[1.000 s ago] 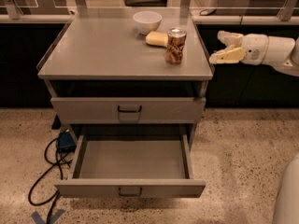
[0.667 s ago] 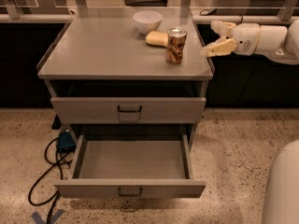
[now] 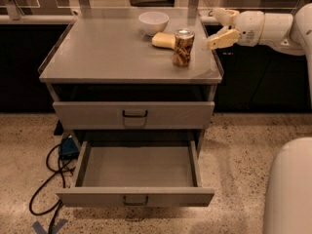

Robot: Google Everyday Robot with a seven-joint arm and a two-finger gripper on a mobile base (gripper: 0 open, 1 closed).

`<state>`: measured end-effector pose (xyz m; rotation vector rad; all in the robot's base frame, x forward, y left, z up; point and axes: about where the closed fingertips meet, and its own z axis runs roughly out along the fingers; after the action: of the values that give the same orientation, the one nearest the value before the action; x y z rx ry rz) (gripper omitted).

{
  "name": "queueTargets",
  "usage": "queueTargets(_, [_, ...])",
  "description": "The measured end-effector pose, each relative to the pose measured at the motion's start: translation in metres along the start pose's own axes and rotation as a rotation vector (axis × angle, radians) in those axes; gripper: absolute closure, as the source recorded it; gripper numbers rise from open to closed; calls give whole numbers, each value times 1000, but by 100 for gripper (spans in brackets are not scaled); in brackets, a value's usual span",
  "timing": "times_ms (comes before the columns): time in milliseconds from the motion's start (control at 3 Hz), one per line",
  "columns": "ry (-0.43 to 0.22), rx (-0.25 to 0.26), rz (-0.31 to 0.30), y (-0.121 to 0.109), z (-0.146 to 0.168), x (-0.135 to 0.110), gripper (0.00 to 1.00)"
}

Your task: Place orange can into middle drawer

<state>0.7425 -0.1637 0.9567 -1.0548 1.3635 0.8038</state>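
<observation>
One orange can (image 3: 183,48) — gripper (image 3: 212,29) beside, fingers (image 3: 223,37) apart.

Setting: robot test area in an office-type interior.

Evidence:
- Grey metal cabinet (image 3: 107,52), standing free on a hard floor, immediately left of the gripper (image 3: 218,27). The gripper hangs with its fingers spread at the cabinet's right rear edge.
- Speckled stone-look floor (image 3: 243,140), below the gripper.
- Black cables (image 3: 61,165) and a blue box (image 3: 68,147) loose on the floor, far down-left of the gripper.
- Blue tape mark (image 3: 48,225) on the floor, further down-left.
- Dark low partition (image 3: 24,82) behind the cabinet.
</observation>
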Motion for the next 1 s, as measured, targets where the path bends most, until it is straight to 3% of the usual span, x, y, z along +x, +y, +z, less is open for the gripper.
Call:
queueTargets(333, [77,-41,-22,3,17,9,0])
queueTargets(667, [212,-97,-120,11,41,11,0])
queueTargets(1000, [216,-102,-117,11,43,12,0])
